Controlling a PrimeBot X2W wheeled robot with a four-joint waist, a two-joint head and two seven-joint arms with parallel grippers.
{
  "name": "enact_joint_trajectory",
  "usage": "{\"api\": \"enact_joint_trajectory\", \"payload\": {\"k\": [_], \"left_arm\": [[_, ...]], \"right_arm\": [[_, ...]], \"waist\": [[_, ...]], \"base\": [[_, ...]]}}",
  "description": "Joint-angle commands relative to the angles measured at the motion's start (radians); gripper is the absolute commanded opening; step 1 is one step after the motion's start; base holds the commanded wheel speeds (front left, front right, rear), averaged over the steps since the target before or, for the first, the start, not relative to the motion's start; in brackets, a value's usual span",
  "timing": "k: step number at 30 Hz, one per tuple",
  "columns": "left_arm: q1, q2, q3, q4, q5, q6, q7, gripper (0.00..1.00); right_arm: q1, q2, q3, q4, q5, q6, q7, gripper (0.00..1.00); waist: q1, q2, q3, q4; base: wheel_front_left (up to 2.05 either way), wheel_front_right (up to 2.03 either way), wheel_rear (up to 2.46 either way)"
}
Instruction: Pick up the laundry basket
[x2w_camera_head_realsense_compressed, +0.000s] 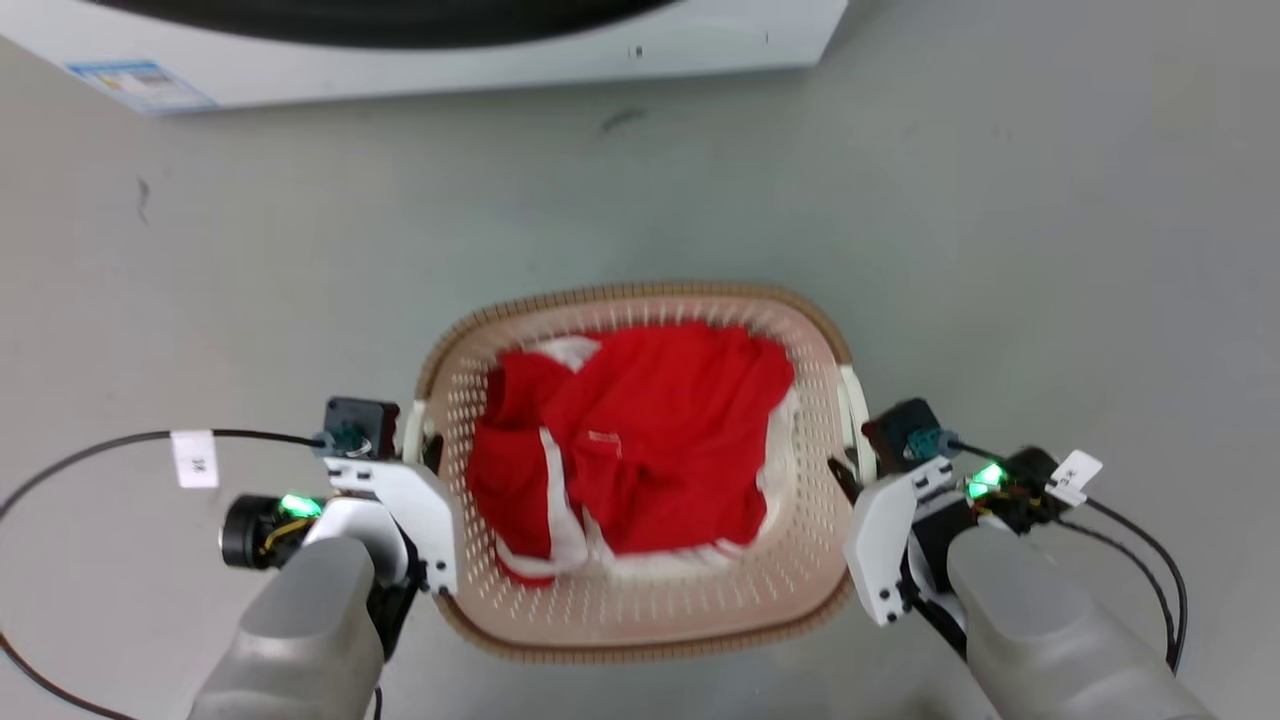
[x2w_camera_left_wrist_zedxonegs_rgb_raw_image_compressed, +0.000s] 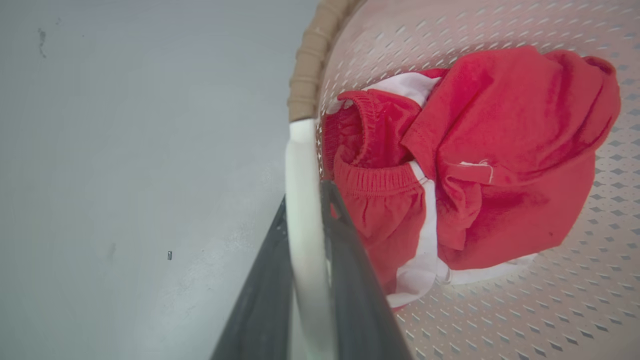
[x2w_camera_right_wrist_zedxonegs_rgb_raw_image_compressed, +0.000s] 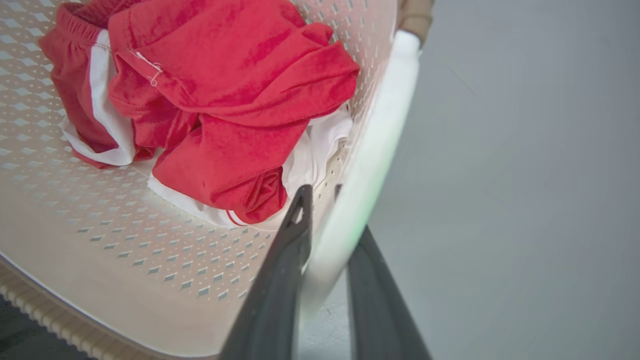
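The laundry basket (x2w_camera_head_realsense_compressed: 640, 612) is cream-white and perforated, with a brown woven-look rim, and sits centred in the head view with red and white clothes (x2w_camera_head_realsense_compressed: 630, 440) inside. My left gripper (x2w_camera_head_realsense_compressed: 432, 455) is at its left side. In the left wrist view that gripper (x2w_camera_left_wrist_zedxonegs_rgb_raw_image_compressed: 305, 195) has its dark fingers (x2w_camera_left_wrist_zedxonegs_rgb_raw_image_compressed: 350, 260) pressed on either side of the white handle (x2w_camera_left_wrist_zedxonegs_rgb_raw_image_compressed: 300, 160). My right gripper (x2w_camera_head_realsense_compressed: 848, 478) is at the right side. There the gripper (x2w_camera_right_wrist_zedxonegs_rgb_raw_image_compressed: 320, 192) is shut the same way on the other white handle (x2w_camera_right_wrist_zedxonegs_rgb_raw_image_compressed: 385, 110).
A white washing machine (x2w_camera_head_realsense_compressed: 450, 50) stands on the grey floor (x2w_camera_head_realsense_compressed: 1000, 250) beyond the basket. Black cables (x2w_camera_head_realsense_compressed: 90, 450) loop out from both wrists. Open floor lies to the left and right of the basket.
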Motion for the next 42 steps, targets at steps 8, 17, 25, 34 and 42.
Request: {"api": "enact_joint_trajectory", "payload": {"k": [8, 17, 25, 34, 42], "left_arm": [[0.061, -0.015, -0.101, -0.023, -0.090, -0.004, 0.094, 0.00], [0.109, -0.006, -0.203, -0.054, -0.204, -0.008, 0.208, 0.00], [0.160, 0.003, -0.277, -0.064, -0.287, -0.008, 0.260, 0.00], [0.196, 0.020, -0.349, -0.081, -0.374, -0.008, 0.341, 0.00], [0.174, 0.042, -0.413, -0.109, -0.438, -0.008, 0.428, 0.00]], "right_arm": [[0.056, 0.007, 0.050, 0.007, 0.055, -0.001, 0.079, 0.00], [0.095, 0.008, 0.090, 0.025, 0.116, -0.001, 0.151, 0.00], [0.139, 0.007, 0.124, 0.035, 0.154, -0.001, 0.185, 0.00], [0.188, 0.005, 0.158, 0.041, 0.209, -0.001, 0.236, 0.00], [0.206, 0.005, 0.199, 0.030, 0.269, -0.001, 0.309, 0.00]], "waist": [[0.0000, 0.0000, -0.176, 0.011], [0.0000, 0.0000, -0.320, 0.018], [0.0000, 0.0000, -0.444, 0.021], [0.0000, 0.0000, -0.557, 0.029], [0.0000, 0.0000, -0.600, 0.027]], "base": [[0.00, 0.00, 0.00], [0.00, 0.00, 0.00], [0.00, 0.00, 0.00], [0.00, 0.00, 0.00], [0.00, 0.00, 0.00]]}}
